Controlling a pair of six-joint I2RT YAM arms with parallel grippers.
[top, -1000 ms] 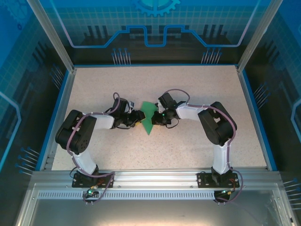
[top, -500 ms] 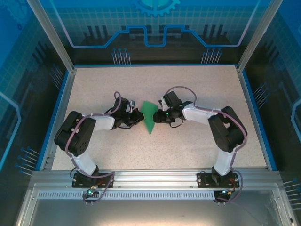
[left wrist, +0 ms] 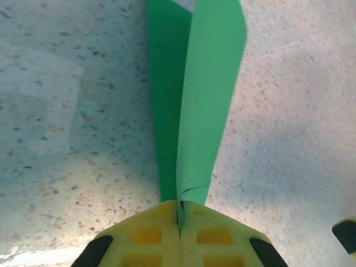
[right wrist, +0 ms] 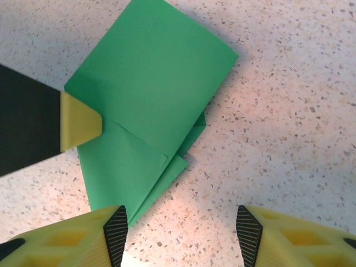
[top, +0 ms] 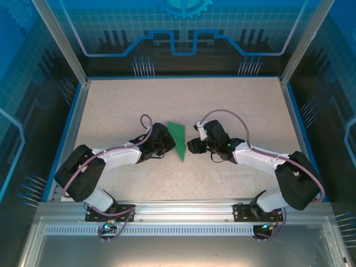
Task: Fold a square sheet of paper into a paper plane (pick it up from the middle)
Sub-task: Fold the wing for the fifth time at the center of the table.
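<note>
The left gripper (left wrist: 179,207) pinches the light, flimsy folded paper (top: 178,140) mid-worktop (top: 233,105); it looks best held at its crease. The right gripper (right wrist: 181,223) gapes alongside.

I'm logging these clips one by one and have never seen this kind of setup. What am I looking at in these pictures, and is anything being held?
These are two robot arms bolted side by side at the near edge of a speckled table. The overhead picture looks down from above and behind them. The other two pictures come from a camera on each wrist, so each arm's own yellow fingers appear at the bottom. On the table there is one piece of green paper, folded into several layers. The left gripper is shut on one end of it, and its wrist view shows the paper pinched between the fingers. The right gripper is open close to the paper and holds nothing.
</note>
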